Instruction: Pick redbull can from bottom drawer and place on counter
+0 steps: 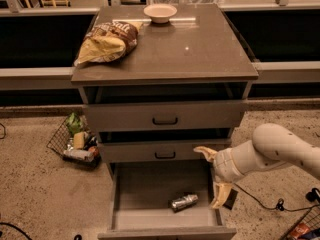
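we see the bottom drawer [150, 184] pulled out so the redbull can [184, 202], lying on its side near the front, can be reached. our gripper [212, 176] hangs by the drawer's right side, just beside the can, fingers [220, 196] spread wide, still moving towards it.

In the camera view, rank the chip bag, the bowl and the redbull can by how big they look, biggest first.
1. chip bag
2. bowl
3. redbull can, nearly bowl-sized; differing camera distance makes this pair unsure.
The open gripper hangs at the bottom drawer, beside the can.
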Controlling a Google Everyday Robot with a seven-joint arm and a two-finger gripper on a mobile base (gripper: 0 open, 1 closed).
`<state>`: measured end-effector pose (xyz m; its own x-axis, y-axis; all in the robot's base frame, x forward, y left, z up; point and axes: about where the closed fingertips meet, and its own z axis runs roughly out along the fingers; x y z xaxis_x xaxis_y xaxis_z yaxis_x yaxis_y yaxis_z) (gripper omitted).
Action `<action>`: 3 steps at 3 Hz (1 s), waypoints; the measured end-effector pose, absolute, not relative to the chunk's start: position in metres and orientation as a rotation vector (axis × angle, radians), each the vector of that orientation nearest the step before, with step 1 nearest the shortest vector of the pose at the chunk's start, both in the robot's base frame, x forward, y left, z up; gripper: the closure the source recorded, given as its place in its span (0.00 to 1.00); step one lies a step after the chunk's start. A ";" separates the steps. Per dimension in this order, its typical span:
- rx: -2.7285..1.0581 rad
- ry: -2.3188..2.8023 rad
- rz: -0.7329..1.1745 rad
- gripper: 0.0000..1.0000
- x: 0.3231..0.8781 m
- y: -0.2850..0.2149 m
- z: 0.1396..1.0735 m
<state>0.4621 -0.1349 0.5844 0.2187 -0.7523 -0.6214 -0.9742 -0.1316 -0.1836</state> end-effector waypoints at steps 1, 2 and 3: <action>-1.996 1.560 0.598 0.00 0.467 -0.128 0.518; -2.037 1.506 0.662 0.00 0.470 -0.115 0.471; -2.043 1.475 0.734 0.00 0.471 -0.104 0.435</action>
